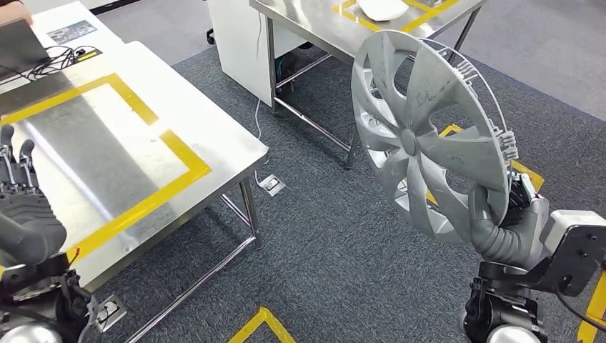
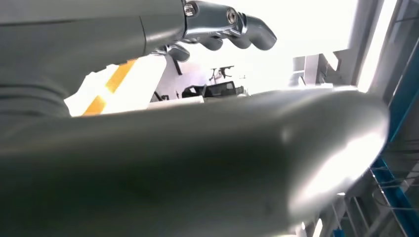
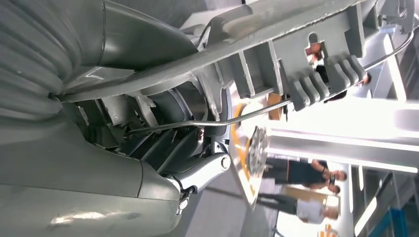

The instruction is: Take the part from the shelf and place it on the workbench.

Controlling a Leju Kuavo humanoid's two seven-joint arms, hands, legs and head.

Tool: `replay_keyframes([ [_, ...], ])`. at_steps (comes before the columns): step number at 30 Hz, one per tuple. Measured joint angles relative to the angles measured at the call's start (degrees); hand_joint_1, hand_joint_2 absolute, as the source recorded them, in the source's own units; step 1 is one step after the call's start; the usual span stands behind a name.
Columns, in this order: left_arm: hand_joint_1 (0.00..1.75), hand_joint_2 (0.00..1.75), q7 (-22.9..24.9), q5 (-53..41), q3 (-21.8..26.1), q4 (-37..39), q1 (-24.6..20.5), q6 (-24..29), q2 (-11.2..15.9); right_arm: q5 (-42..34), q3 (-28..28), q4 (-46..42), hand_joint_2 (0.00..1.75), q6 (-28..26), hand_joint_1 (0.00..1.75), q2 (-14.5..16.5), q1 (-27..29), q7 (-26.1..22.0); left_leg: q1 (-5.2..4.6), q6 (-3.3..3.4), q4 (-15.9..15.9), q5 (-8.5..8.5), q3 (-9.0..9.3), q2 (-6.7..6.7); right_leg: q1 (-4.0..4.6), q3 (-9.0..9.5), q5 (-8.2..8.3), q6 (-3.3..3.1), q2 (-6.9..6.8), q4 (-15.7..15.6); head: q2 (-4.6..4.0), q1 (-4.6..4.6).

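The part is a silver wheel cover [image 1: 421,136] with curved spokes and a wire ring on its back. My right hand [image 1: 500,221] grips its lower rim and holds it upright in the air at the right, above the grey carpet. In the right wrist view the cover's ribbed inner rim [image 3: 276,64] and wire ring cross close over my right hand [image 3: 163,148]. The steel workbench [image 1: 236,146] with a yellow tape rectangle stands at the left. My left hand [image 1: 21,207] hovers over its near left corner, fingers slightly curled and close together, holding nothing. Its fingers [image 2: 232,27] curl slightly in the left wrist view.
A second steel table [image 1: 314,25] with yellow tape and a white object [image 1: 382,8] stands behind. Cables and a device [image 1: 43,57] lie at the workbench's far left. Floor sockets [image 1: 271,186] and yellow floor marks [image 1: 261,325] dot the carpet. People [image 3: 301,187] stand in the distance.
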Motion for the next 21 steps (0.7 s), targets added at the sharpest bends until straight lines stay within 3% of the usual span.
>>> replay_keyframes([
  [2, 0.0, 0.0, -0.04, 0.08, 0.07, -0.01, 0.0, -0.02, -0.01, 0.09, 0.21, 0.0, 1.75, 0.01, 1.75, -0.02, -0.23, 0.09, 0.29, 0.47, -0.14, 0.32, -0.08, -0.86, -0.35, -1.92, -2.64, 0.71, 1.88, 4.19, 0.0, 0.47],
  [4, 0.0, 0.0, -0.09, 0.36, 0.11, 0.0, 0.03, -0.04, -0.02, 0.11, 0.34, 0.03, 1.75, 0.1, 1.75, -0.03, -0.27, 0.27, 0.28, 0.68, -0.06, 0.46, -0.33, -1.86, -0.63, -5.08, -6.01, 1.13, 3.47, 11.69, 0.0, 1.09],
  [5, 0.0, 0.0, -0.13, 0.51, 0.11, 0.01, 0.06, -0.06, -0.02, 0.01, 0.42, 0.07, 1.75, 0.21, 1.75, -0.03, -0.25, 0.37, 0.26, 0.73, 0.01, 0.5, -0.47, -2.43, -0.68, -6.31, -6.77, 1.18, 3.74, 14.46, 0.0, 1.29],
  [6, 0.0, 0.0, -0.16, 0.66, 0.11, 0.01, 0.11, -0.06, -0.01, -0.15, 0.53, 0.15, 1.75, 0.34, 1.75, -0.02, -0.23, 0.45, 0.23, 0.73, 0.1, 0.53, -0.58, -3.03, -0.69, -6.71, -6.53, 1.11, 3.86, 15.36, 0.0, 1.47],
  [7, 0.0, 0.0, -0.17, 0.76, 0.11, 0.01, 0.15, -0.06, -0.01, -0.34, 0.64, 0.23, 1.75, 0.46, 1.75, -0.02, -0.23, 0.46, 0.18, 0.71, 0.17, 0.57, -0.64, -3.65, -0.69, -6.05, -5.26, 0.91, 4.03, 13.97, 0.0, 1.66],
  [8, 0.0, 0.0, -0.19, 0.82, 0.13, -0.01, 0.17, -0.06, 0.0, -0.54, 0.75, 0.29, 1.75, 0.58, 1.75, -0.01, -0.26, 0.42, 0.14, 0.67, 0.22, 0.62, -0.65, -4.24, -0.66, -4.48, -3.28, 0.59, 4.46, 10.63, 0.0, 1.85],
  [10, 0.0, 0.0, -0.2, 0.91, 0.21, -0.06, 0.14, -0.06, 0.01, -0.81, 0.99, 0.37, 1.75, 0.76, 1.75, 0.0, -0.39, 0.21, 0.2, 0.39, 0.16, 0.88, -0.84, -5.34, -0.67, -0.91, -0.49, -0.42, 6.77, 3.29, 0.0, 1.99],
  [12, 0.0, 0.0, -0.21, 1.05, 0.28, -0.13, 0.1, -0.08, 0.02, -0.95, 1.26, 0.43, 1.75, 0.83, 1.75, 0.01, -0.49, -0.18, 0.58, -0.31, 0.06, 1.39, -1.44, -6.31, -0.48, 0.8, 0.0, -1.26, 8.35, -0.03, 0.0, 2.09],
  [14, 0.0, 0.0, -0.32, 1.19, 0.31, -0.19, 0.01, -0.18, 0.02, -0.99, 1.48, 0.46, 1.75, 0.76, 1.75, 0.04, -0.52, -0.5, 0.83, -1.18, -0.18, 1.92, -1.9, -7.19, -0.34, 1.19, 0.29, -1.59, 7.53, -0.99, 0.0, 2.3],
  [16, 0.0, 0.0, -0.56, 1.49, 0.32, -0.22, -0.38, -0.28, 0.04, -1.04, 1.67, 0.49, 1.75, 0.58, 1.75, 0.13, -0.5, -0.75, 0.54, -1.66, 0.85, 1.15, -2.83, -5.34, -0.58, 1.79, 0.95, -1.8, 6.19, -2.44, 0.0, 1.98],
  [18, 0.0, 0.0, -0.97, 2.13, 0.3, -0.09, -1.0, -0.34, 0.02, -0.99, 1.78, 0.55, 1.75, 0.25, 1.75, 0.2, -0.45, -1.0, 0.36, -1.89, 6.19, -1.83, -5.51, -2.15, -0.68, 2.08, 1.36, -1.96, 4.86, -3.24, 0.0, 1.25],
  [20, 0.0, 0.0, -1.54, 2.73, 0.25, 0.24, -1.4, -0.44, -0.02, -0.53, 1.8, 0.57, 1.75, -0.17, 1.75, 0.21, -0.33, -0.81, 0.51, -2.2, 13.05, -4.58, -8.51, -1.1, -0.62, 1.82, 1.38, -2.04, 3.7, -3.12, 0.0, 0.69],
  [21, 0.0, 0.0, -1.85, 2.94, 0.21, 0.43, -1.52, -0.5, -0.02, -0.16, 1.8, 0.58, 1.75, -0.38, 1.75, 0.21, -0.23, -0.48, 0.58, -2.35, 14.45, -4.75, -9.0, -0.93, -0.62, 1.69, 1.36, -2.02, 3.14, -3.02, 0.0, 0.46],
])
